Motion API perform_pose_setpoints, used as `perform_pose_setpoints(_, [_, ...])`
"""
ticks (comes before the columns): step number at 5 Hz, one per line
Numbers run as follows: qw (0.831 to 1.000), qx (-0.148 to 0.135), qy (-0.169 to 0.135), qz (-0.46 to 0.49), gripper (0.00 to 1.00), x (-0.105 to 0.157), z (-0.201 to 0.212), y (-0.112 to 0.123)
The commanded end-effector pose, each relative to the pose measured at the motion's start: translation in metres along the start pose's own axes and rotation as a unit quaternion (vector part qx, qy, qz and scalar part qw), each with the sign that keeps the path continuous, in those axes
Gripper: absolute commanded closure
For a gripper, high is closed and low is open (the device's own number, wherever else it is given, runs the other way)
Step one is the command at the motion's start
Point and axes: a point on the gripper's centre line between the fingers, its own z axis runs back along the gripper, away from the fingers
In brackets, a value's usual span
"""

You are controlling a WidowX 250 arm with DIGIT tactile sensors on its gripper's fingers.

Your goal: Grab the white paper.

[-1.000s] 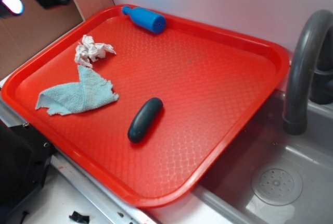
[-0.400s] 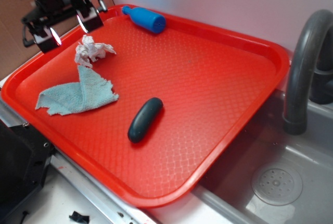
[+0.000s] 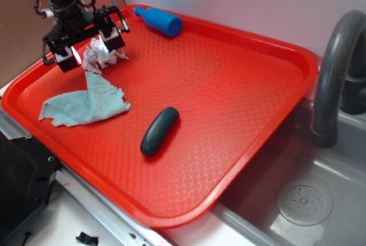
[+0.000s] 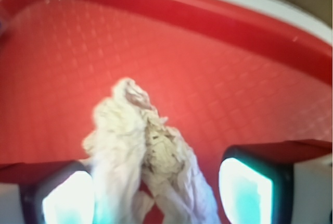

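Note:
The white paper (image 3: 97,58) is a crumpled wad lying near the left rear of the red tray (image 3: 240,91). My gripper (image 3: 88,48) hangs right over it, open, one finger on each side of the wad. In the wrist view the white paper (image 4: 145,156) fills the gap between the two glowing pads (image 4: 244,190), close to the left one and almost up to the right one. The paper's lower part runs out of that view.
A light-blue cloth rag (image 3: 86,104) lies just in front of the paper. A dark oblong object (image 3: 159,131) rests mid-tray and a blue bottle (image 3: 160,21) lies at the back rim. A grey sink (image 3: 309,200) with a faucet (image 3: 334,68) sits to the right.
My gripper has come down and rightward from the upper left corner until its fingers straddle the paper. The paper, rag and other objects have not moved.

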Motion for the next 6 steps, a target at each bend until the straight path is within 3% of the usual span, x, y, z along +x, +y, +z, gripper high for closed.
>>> perform_pose_setpoints(1, [0.998,-0.047,0.052,-0.007,0.00,0.007,-0.005,0.009])
perform_pose_setpoints(2, [0.998,-0.045,0.033,-0.011,1.00,0.006,-0.002,0.010])
perform_pose_setpoints(3, [0.998,-0.031,0.018,-0.050,1.00,0.006,0.014,0.006])
perform_pose_setpoints(4, [0.989,-0.023,0.035,-0.140,1.00,0.007,0.046,-0.006])
perform_pose_setpoints(5, [0.960,-0.042,0.101,-0.256,1.00,-0.022,0.098,-0.024])
perform_pose_setpoints(6, [0.918,-0.083,0.117,-0.369,1.00,-0.060,0.149,-0.021])
